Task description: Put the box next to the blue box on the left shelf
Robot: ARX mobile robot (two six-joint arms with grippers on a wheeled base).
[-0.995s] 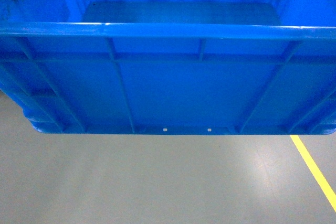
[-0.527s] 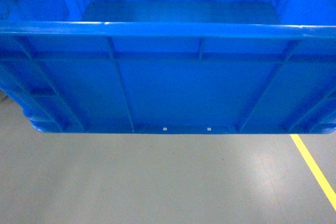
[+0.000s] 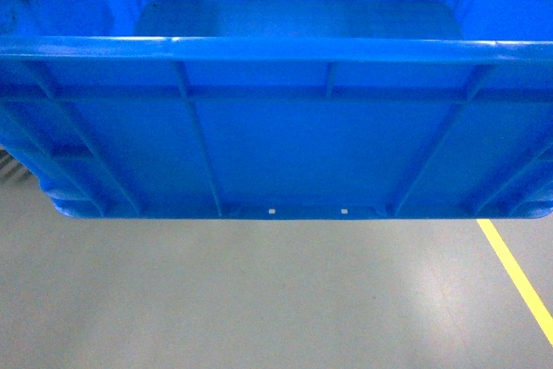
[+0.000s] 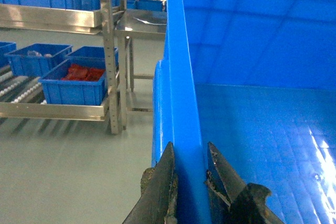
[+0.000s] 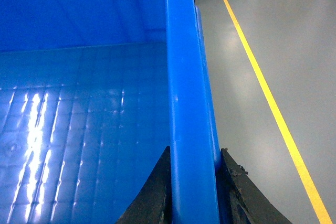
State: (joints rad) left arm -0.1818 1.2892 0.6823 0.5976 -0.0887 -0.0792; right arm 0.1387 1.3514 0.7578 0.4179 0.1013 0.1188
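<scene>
The box's [image 3: 285, 144] side rims sit clamped between both grippers' jaws.

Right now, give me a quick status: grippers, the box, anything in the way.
Left gripper and right gripper each clamped on a side wall of the box. Box held above the floor, empty. Shelf off to the left, not reached. Nothing blocking in view.

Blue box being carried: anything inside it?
Nothing visible inside the blue box: both wrist views show a bare, shiny floor with a faint grid. The near corners by the left gripper and right gripper are hidden by the rim.
</scene>
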